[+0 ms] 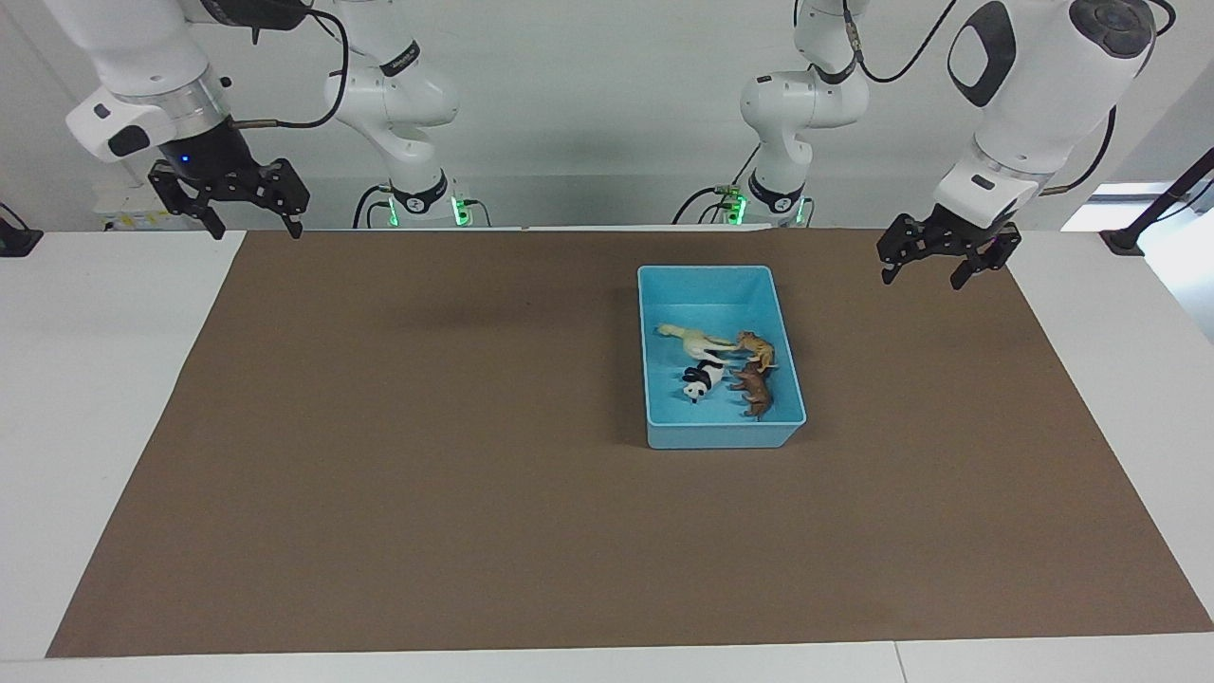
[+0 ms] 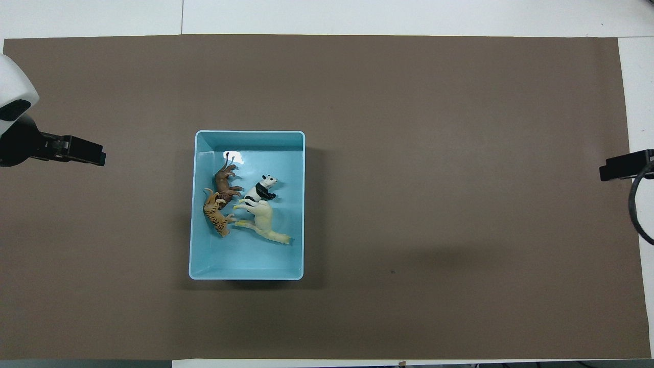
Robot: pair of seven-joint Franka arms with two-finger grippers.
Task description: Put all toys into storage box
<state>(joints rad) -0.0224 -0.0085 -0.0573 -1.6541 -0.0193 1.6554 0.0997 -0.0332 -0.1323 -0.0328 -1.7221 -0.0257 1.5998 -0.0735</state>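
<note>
White desk carries a brown mat across most of its top. Plain pale wall rises at the rear. Bright window light enters at one corner. Lighting even.

place: robotics lab | my two white arms bolted at 12 o'clock of a white table, green lights at their bases | brown mat covers the worktop | bare pale wall at 12 | loose black cables | camera stand at 2 o'clock
</note>
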